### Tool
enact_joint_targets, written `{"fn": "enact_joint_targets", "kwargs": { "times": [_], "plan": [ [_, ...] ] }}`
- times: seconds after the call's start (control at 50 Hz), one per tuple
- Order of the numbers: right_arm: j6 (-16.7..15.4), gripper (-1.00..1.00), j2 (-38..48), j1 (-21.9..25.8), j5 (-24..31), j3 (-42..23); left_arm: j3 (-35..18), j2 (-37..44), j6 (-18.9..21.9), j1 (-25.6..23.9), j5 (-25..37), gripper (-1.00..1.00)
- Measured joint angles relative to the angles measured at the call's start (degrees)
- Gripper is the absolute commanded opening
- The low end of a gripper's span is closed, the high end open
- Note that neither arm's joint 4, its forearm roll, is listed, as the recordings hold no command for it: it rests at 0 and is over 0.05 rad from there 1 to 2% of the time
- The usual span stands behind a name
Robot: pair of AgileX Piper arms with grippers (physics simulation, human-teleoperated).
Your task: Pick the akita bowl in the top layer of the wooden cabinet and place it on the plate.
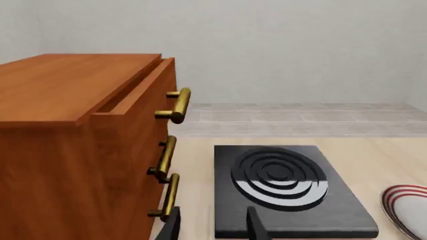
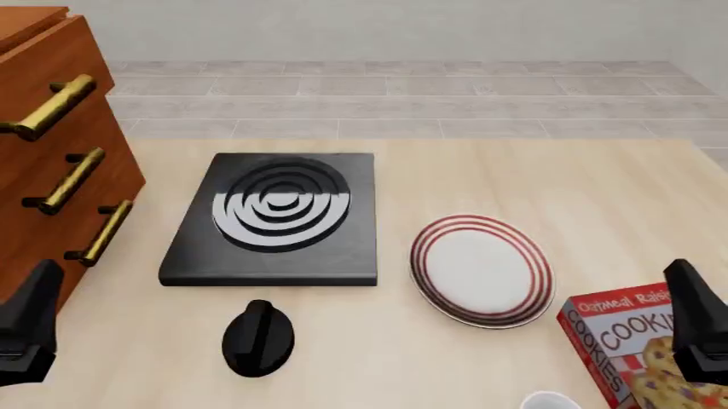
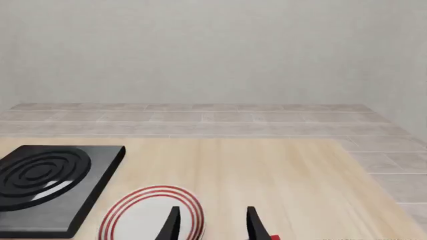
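The wooden cabinet (image 2: 51,162) stands at the table's left, its top layer (image 1: 137,107) pulled partly out; the akita bowl is not visible. Beside it lies the black stove (image 2: 279,217), then the plate (image 2: 482,269). Left gripper (image 1: 212,225) and right gripper (image 3: 212,222) hover with jaws spread, empty.
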Motion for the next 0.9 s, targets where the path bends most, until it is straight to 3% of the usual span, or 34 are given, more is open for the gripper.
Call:
{"fn": "enact_joint_targets", "kwargs": {
  "times": [0.42,0.9],
  "plan": [
    [0.6,1.0,1.3,-0.2,-1.2,0.1,-2.2,0.1,1.6,-0.3,0.4,1.0],
    [0.6,1.0,1.3,-0.1,-0.9,-0.1,-10.8,1.8,2.3,-0.2,5.3,1.0]
  ]
}}
